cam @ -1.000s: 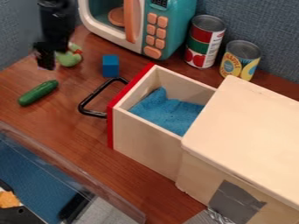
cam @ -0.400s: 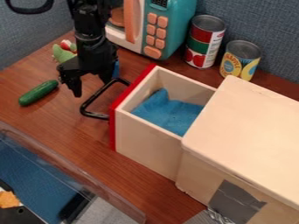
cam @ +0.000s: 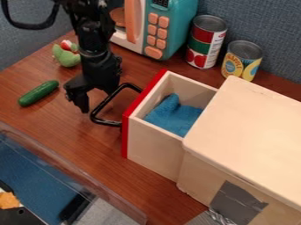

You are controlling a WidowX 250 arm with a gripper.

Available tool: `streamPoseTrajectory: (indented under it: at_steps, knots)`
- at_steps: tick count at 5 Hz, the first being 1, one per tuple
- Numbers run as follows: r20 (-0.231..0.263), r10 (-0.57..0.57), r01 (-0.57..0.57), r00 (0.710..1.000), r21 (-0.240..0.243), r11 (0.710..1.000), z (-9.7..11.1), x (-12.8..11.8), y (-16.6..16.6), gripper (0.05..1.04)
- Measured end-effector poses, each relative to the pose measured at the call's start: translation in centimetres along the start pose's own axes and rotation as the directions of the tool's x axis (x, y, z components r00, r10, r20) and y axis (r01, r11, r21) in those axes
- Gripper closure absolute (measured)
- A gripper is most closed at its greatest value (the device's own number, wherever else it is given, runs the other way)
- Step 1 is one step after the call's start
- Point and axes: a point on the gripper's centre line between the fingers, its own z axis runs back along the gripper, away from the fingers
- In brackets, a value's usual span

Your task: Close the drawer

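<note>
The two fingers (cam: pixel 82 104) of the black gripper (cam: pixel 98 100) point down and are apart, one on each side of a gap. The finger nearer to the drawer is partly hard to make out against the dark handle (cam: pixel 104 105), and I cannot tell if it touches it.

The handle belongs to the drawer (cam: pixel 154 147), which is partly open, with its red front towards the gripper. Inside it lies a blue cloth (cam: pixel 176 118). The rear of the drawer is hidden in the wooden cabinet (cam: pixel 247 127), and this cabinet is cut off by the right edge. Grey tape (cam: pixel 235 201) is on its side.

Beyond the arm (cam: pixel 94 44), the toy microwave (cam: pixel 174 33) is cut by the top edge and partly covered by the arm. Two cans (cam: pixel 206 41) stand beside it. On the surface (cam: pixel 53 112) lie a cucumber (cam: pixel 38 93) and a green toy (cam: pixel 67 58), whose exact kind is difficult to say.
</note>
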Motion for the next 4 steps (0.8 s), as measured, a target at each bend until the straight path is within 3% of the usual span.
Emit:
streamPoseTrajectory:
  at_steps: [2, 4]
  knots:
    - [0.083, 0.122, -0.121, 0.989, -0.018, 0.993, -1.3, 2.7, 1.5, 0.083]
    - [0.133, 0.118, -0.117, 0.984, -0.011, 0.993, -1.1, 6.8, 3.7, 0.083]
